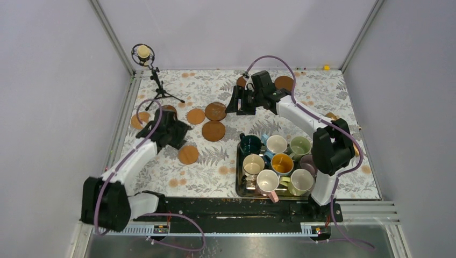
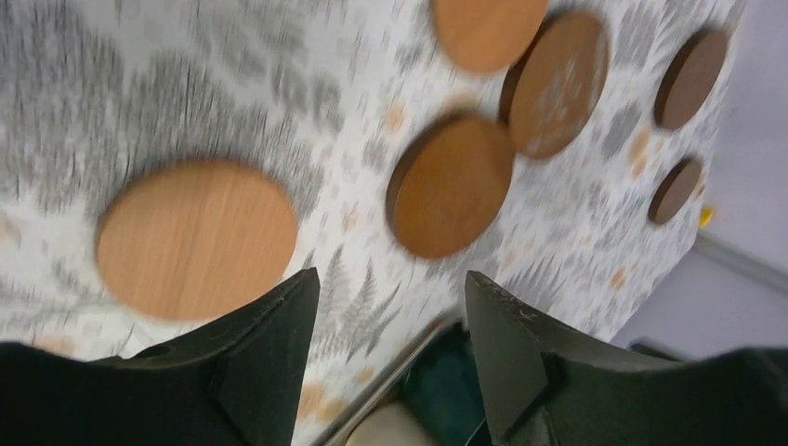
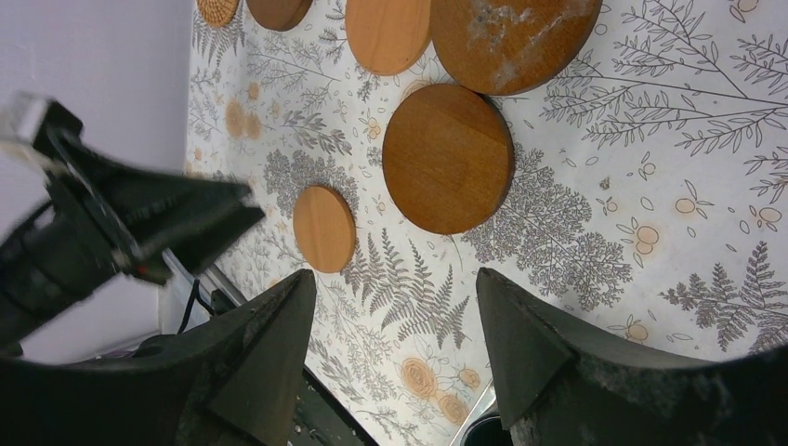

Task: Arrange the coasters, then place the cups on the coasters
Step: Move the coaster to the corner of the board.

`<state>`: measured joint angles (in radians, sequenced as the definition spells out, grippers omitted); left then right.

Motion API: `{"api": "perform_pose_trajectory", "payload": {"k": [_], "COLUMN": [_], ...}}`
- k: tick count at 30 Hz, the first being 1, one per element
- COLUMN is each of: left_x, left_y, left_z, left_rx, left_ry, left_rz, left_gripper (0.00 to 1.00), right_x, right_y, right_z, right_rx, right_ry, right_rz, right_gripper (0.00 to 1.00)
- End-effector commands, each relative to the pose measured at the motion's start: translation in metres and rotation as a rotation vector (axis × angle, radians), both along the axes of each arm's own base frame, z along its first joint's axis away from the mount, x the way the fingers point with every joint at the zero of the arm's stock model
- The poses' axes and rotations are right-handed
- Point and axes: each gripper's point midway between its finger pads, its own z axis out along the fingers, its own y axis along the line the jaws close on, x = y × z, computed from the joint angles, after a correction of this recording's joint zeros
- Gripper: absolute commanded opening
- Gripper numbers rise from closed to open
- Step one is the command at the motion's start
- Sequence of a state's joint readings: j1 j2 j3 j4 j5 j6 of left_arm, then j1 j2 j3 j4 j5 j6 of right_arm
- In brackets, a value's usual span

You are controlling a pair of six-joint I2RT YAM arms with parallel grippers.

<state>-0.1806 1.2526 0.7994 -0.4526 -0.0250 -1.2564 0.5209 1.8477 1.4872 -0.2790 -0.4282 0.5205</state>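
Note:
Several round brown coasters lie on the leaf-patterned cloth: one [image 1: 188, 155] beside my left gripper [image 1: 183, 134], others [image 1: 213, 130] [image 1: 196, 116] mid-table, two [image 1: 284, 83] at the back. In the left wrist view the left gripper [image 2: 390, 279] hangs open and empty above the cloth, with a light coaster [image 2: 197, 239] to its left and a darker one [image 2: 451, 183] ahead. My right gripper [image 1: 235, 105] [image 3: 395, 279] is open and empty too, a coaster [image 3: 448, 158] ahead of it. The cups, among them a dark green one [image 1: 250, 144] and a yellow-orange one [image 1: 282, 162], stand in the tray [image 1: 238, 185].
A microphone on a small tripod [image 1: 159, 88] stands at the back left. The steel tray's corner and the dark green cup [image 2: 446, 390] show just under the left fingers. The left arm [image 3: 121, 223] shows at the left of the right wrist view. Walls close the table in.

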Motion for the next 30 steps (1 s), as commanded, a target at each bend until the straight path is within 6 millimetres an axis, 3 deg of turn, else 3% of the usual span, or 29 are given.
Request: {"api": "perform_pose_trajectory", "payload": {"k": [1,5,9,20,25,30], "left_x": [-0.049,-0.068,-0.077,-0.077,-0.079,-0.071], "left_y": [-0.023,-0.043,-0.048,-0.054,-0.046,-0.027], "left_z": [-0.004,-0.006,-0.016,-0.068,-0.086,-0.093], "left_rx": [-0.058,-0.089,-0.050,-0.025,0.025,0.071], "left_ry": [0.024,0.019,0.056,0.153,0.193,0.175], "left_rz": [0.025,-0.013,-0.021,-0.028,-0.011,0.066], "left_gripper": [0.60,0.60,0.59,0.54,0.52,0.49], "right_x": [0.002,0.001,0.000,0.002,0.002,0.003], "right_y": [-0.002,-0.001,-0.002,-0.002,-0.002,-0.001], "right_z": [0.027,0.028,0.026,0.028,0.027,0.025], "right_rx": [0.039,0.050,0.046,0.046,0.043,0.043], "right_ry": [-0.067,-0.066,-0.065,-0.073,-0.072,-0.068], "right_rz": [-0.003,-0.003,-0.004,-0.004,-0.004,-0.003], "right_gripper": [0.72,0.72,0.72,0.72,0.72,0.72]}}
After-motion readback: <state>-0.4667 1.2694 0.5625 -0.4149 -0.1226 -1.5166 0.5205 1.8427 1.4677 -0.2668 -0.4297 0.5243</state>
